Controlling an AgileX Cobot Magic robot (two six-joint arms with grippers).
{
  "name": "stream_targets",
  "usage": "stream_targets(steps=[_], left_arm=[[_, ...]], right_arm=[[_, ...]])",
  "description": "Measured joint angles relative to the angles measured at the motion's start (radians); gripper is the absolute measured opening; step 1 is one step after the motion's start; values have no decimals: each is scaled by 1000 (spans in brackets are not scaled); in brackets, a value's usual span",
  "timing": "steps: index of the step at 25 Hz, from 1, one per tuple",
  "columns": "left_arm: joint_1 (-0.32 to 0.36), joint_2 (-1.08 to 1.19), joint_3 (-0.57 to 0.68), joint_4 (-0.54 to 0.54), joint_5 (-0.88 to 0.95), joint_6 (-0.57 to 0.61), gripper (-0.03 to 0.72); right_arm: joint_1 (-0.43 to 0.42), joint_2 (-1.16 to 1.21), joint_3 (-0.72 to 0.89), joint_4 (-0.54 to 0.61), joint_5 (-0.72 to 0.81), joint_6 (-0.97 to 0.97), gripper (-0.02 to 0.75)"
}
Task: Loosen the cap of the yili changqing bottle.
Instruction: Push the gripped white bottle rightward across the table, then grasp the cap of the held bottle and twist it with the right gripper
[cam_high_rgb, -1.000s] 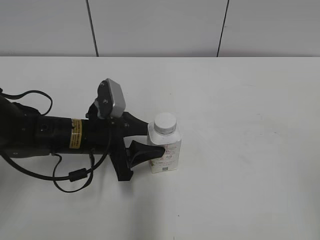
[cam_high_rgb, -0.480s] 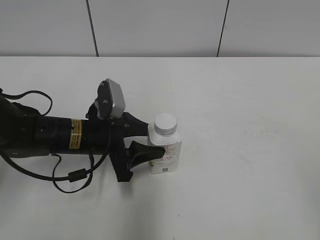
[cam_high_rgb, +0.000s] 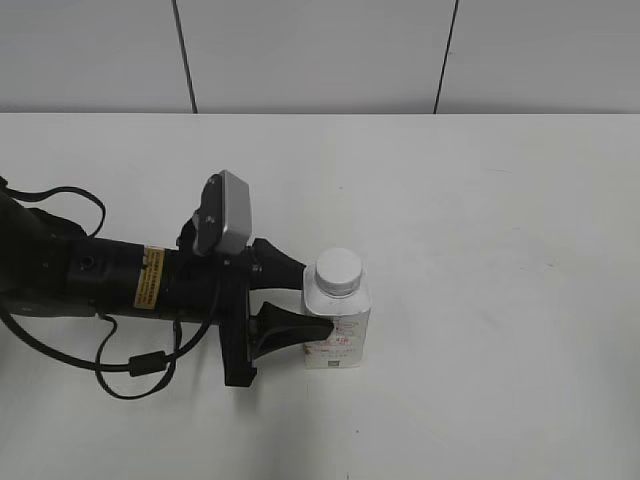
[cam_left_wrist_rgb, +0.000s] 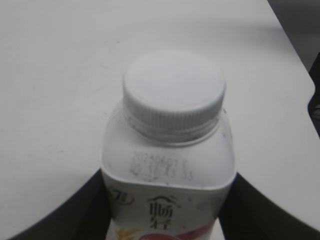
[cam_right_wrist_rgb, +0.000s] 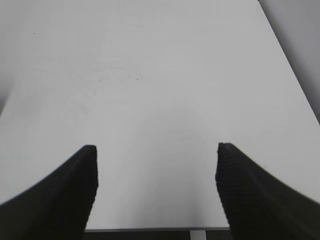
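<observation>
The yili changqing bottle (cam_high_rgb: 337, 322) stands upright on the white table, small, squarish and white, with pink-red label marks. Its round white cap (cam_high_rgb: 338, 270) sits on the neck. My left gripper (cam_high_rgb: 300, 301) reaches in from the left and is shut on the bottle's body, one black finger on each side, below the shoulders. In the left wrist view the bottle (cam_left_wrist_rgb: 167, 165) fills the middle, the cap (cam_left_wrist_rgb: 173, 85) is on top, and the gripper (cam_left_wrist_rgb: 167, 217) clasps both sides. My right gripper (cam_right_wrist_rgb: 157, 150) is open and empty over bare table; it does not show in the exterior view.
The white table (cam_high_rgb: 480, 200) runs back to a pale panelled wall (cam_high_rgb: 320, 50). The left arm's black cables (cam_high_rgb: 140, 365) loop on the table at the left. The right wrist view shows the table's edge (cam_right_wrist_rgb: 150, 229) just under the fingers.
The left arm has shifted a little to the right and toward the front, and the bottle has moved with it in the shut jaws.
</observation>
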Motion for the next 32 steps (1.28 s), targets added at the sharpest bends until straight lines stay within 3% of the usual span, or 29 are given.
stream_targets(steps=[15, 23, 32], left_arm=[[0, 0, 0, 10, -5, 0, 394], [0, 0, 0, 10, -5, 0, 394], [0, 0, 0, 10, -6, 0, 394]], right_arm=[[0, 32, -13, -4, -1, 0, 578], [0, 381, -99, -5, -1, 0, 578], [0, 810, -311, -5, 60, 41, 578]])
